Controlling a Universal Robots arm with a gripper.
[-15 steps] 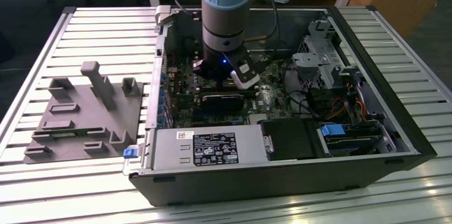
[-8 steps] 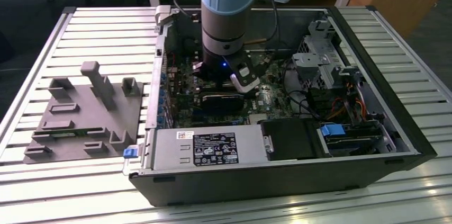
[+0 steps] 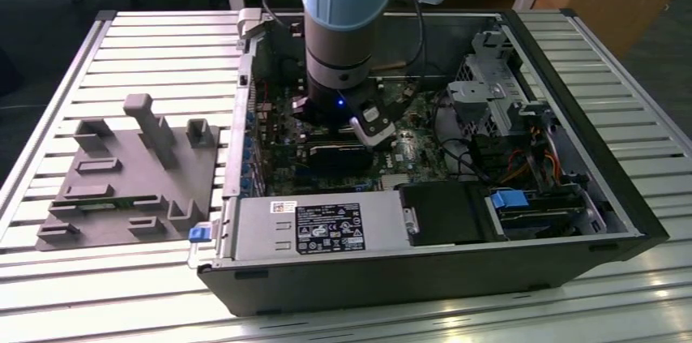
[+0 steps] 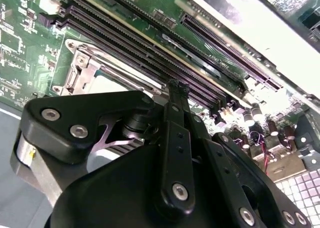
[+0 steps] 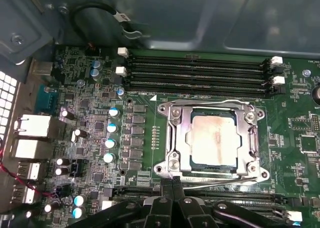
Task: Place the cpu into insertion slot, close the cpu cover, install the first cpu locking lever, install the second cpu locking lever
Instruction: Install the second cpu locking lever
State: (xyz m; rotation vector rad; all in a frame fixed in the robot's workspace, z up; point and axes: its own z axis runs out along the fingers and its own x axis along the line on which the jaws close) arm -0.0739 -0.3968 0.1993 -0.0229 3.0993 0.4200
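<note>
An open computer case (image 3: 605,197) lies on a slatted table (image 3: 130,43), with a grey fixture block (image 3: 119,181) resting on the slats toward the exterior view's left. The arm (image 3: 343,27) reaches straight down into the case over the green motherboard (image 5: 90,123). In the first wrist view the insertion slot (image 5: 172,138) sits just below the rows of long black memory slots (image 5: 200,73), and the cpu (image 5: 214,140) already lies seated inside it, its pale face showing through the square window of the cpu cover (image 5: 252,138), which lies flat over the socket and looks closed. A thin metal locking lever (image 5: 225,180) runs along the socket edge nearest the gripper (image 5: 172,188), its long axis parallel to that edge and to the memory slots. The gripper's fingertips are drawn together into a narrow point, closed with nothing seen between them, and that tip rests right at the socket's near corner, next to the lever's end, by the corner screw. So the socket lies directly ahead of the fingertips, the lever stretching sideways from them. In the second wrist view the gripper's tip (image 4: 177,88) stands against the socket frame.
</note>
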